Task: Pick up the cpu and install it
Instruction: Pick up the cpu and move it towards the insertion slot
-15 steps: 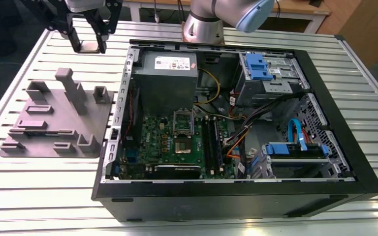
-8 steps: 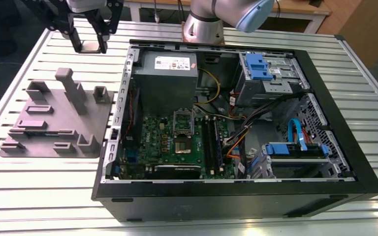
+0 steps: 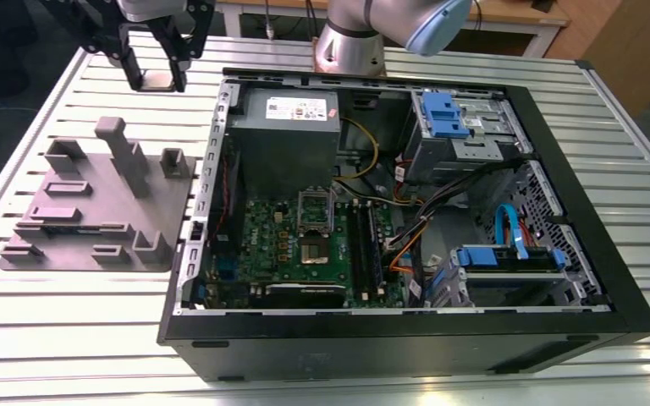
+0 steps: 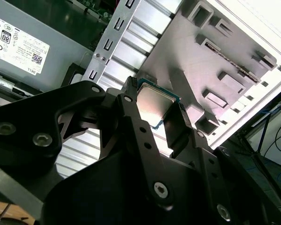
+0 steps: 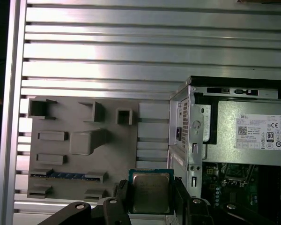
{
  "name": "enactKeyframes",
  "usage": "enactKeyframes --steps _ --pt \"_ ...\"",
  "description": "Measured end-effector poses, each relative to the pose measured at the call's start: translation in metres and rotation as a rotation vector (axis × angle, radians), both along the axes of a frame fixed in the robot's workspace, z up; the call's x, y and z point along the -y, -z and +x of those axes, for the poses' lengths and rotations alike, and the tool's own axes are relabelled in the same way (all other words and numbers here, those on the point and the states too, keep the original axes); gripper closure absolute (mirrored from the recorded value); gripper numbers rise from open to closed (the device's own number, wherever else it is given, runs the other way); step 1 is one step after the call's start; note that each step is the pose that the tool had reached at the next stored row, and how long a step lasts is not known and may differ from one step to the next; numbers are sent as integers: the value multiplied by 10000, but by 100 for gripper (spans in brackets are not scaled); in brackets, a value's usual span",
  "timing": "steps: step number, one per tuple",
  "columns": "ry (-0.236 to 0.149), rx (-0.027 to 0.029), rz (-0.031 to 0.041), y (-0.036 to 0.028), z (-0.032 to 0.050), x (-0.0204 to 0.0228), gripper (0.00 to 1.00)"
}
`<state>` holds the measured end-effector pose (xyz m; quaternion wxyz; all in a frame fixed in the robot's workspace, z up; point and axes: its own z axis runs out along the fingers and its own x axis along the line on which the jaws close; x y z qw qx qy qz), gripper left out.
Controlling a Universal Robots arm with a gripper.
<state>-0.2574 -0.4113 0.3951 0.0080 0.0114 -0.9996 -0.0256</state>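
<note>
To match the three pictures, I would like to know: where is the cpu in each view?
Exterior view: cpu in the pincer, above the table, beyond the grey tray.
Second wrist view: cpu clamped in the pincer.
First wrist view: cpu over the tray's edge, beside the case.
Shared landmark: the grey tray.

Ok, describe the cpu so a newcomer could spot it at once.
Start at the open black computer case on the slatted table; the end effector hangs near its corner, by the grey fixture tray. Between its fingers sits the cpu, a small flat square, silvery-topped, unlike the dull grey tray.
</note>
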Motion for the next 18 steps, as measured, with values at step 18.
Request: enactKeyframes --steps 18 --pt "0 0 1 0 47 0 53"
